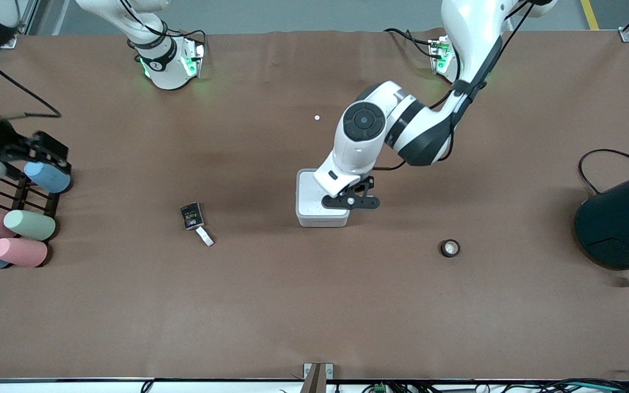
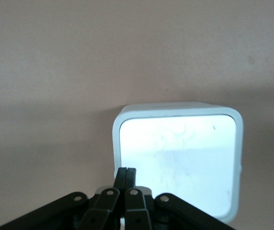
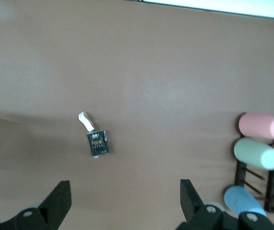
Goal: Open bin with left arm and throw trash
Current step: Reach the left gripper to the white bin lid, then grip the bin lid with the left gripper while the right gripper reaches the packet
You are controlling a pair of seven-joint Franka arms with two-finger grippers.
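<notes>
Left gripper sits right over the small white bin, fingers pinched fully together at the lid's edge toward the left arm's end, nothing caught between them; lid's still down flat. Black packet with gold print lies around 9 o'clock from the bin, white scrap touching its near corner; tape ring sits around 4 o'clock. Right gripper moves high above the table by the rack of pastel cylinders, jaws spread wide, holding nothing.

The white-grey square bin, lid shut, stands upright mid-tabletop. The black gold-printed packet lies flat toward the right arm's end, the white scrap just beside it. The tape ring lies toward the left arm's end.
</notes>
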